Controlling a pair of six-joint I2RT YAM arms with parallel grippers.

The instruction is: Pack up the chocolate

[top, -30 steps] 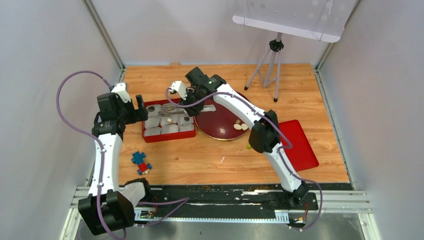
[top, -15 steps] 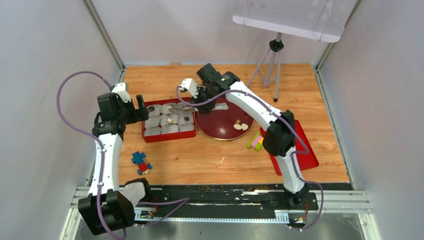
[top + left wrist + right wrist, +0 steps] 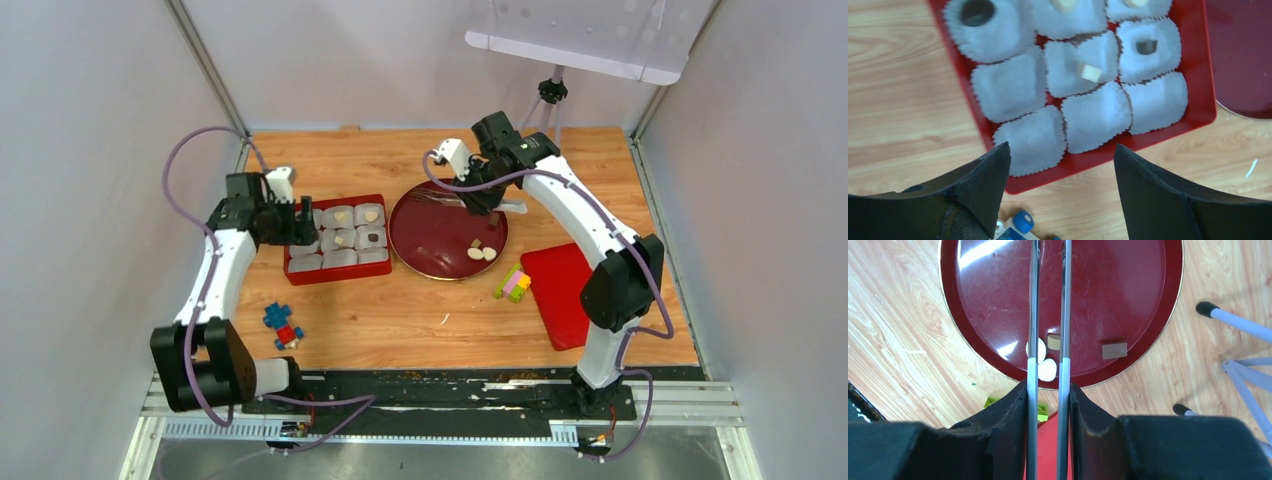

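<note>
1. My right hand [image 3: 1048, 388] is clenched on a pair of tweezers [image 3: 1064, 315], squeezing the two metal prongs close together. Their tips run out of the wrist view, so I cannot tell whether they carry anything.
2. My left hand [image 3: 1062, 147] is released, its fingers spread wide with nothing between them. It hovers over the near left corner of the red tray [image 3: 1196, 40].
3. Under the tweezers lies the glossy dark red plate [image 3: 1128, 290], which holds the loose chocolate [image 3: 1047, 369]. Two pale cream ovals lie side by side and seem to touch, with a small tan lump just beside them. A flat brown square sits apart, nearer the rim.
4. The tray stands on the tabletop just beside the plate and is filled with white paper cups [image 3: 1008, 87].
   - One cup holds a cream block, and two others each hold a dark piece.
   - More cream shows in the far row.
   - The near row looks empty.
5. I judge each piece to be very light, hard and smooth. It could skid on the shiny plate or squirt out of the prongs.
6. I would pinch low across the narrow width of an oval, or across the flat edges of the square. A gentle squeeze should avoid chipping or marking it.
</note>
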